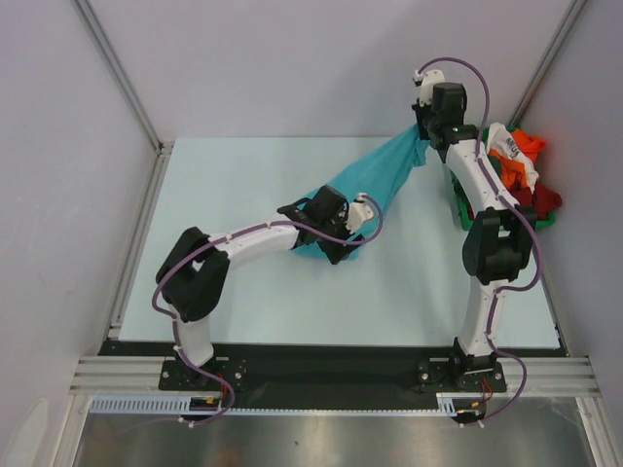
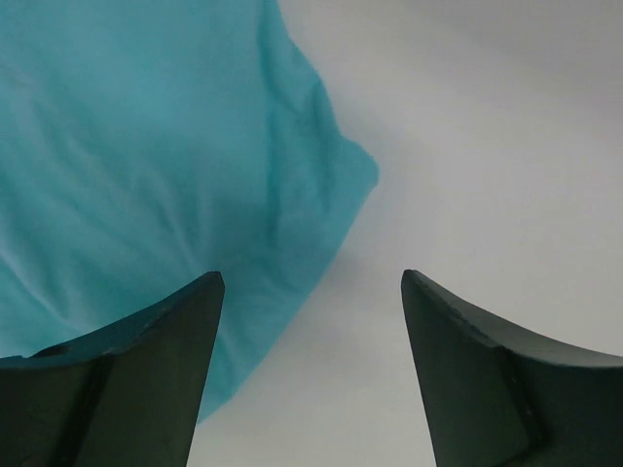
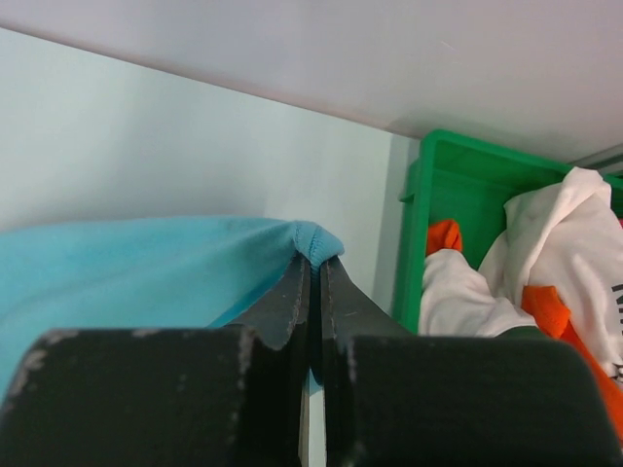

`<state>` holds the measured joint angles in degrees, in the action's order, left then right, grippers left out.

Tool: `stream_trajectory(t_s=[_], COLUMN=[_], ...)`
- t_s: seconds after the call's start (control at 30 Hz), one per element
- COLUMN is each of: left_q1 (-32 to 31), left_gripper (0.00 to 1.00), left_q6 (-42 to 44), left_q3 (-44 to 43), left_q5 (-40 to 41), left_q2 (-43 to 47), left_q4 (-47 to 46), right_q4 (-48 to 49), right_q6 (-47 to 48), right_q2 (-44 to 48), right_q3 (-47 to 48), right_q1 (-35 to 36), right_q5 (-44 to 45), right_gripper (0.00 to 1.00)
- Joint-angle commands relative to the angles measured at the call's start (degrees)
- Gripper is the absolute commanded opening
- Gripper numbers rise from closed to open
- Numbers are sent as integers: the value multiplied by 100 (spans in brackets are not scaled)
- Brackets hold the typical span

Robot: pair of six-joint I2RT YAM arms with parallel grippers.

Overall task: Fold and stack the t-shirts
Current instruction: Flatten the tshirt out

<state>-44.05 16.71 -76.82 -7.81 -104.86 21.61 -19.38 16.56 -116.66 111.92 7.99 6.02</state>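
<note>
Pale mint tabletop (image 1: 243, 302), plain grey walls (image 1: 292, 58) back + sides, alu posts (image 1: 118, 73) at rear corners, black strip (image 1: 331, 358) along near edge, even light.

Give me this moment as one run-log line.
turquoise t-shirt: unfolded, outside green bin | right fingers: shut on its far edge | left fingers: open over its near end | other shirts: in bin

Bent low, left arm (image 1: 248, 238); left hand (image 2: 311, 274) agape (fingers wide); right arm (image 1: 482, 185) outstretched; right hand (image 3: 317, 261) clamped.

A green plastic bin (image 3: 462, 195) sits at the table's (image 1: 243, 185) right edge.
</note>
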Motion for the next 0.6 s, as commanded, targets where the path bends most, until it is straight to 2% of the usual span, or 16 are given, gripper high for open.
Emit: stream_trajectory(t_s=[0.0, 0.13, 0.4, 0.47, 0.57], left_q1=[-112, -130, -235, -235, -235], left_gripper=[81, 82, 77, 74, 59], left_q6=[148, 184, -27, -97, -229], left_q3=[-114, -114, -316, -386, -536], left_q5=[-317, -317, -431, -467, -388], left_q2=[-34, -341, -922, -1045, -1264], left_q4=[-288, -376, -534, -570, -623], right_q4=[4, -40, -58, -66, -40], right_q6=[-117, -223, -320, -346, -337], right_q2=[73, 135, 170, 170, 196], right_q3=[287, 199, 23, 23, 23], right_q1=[-218, -386, -509, -526, -526], right_q5=[-136, -285, -461, -505, -532], right_gripper=[0, 0, 0, 0, 0])
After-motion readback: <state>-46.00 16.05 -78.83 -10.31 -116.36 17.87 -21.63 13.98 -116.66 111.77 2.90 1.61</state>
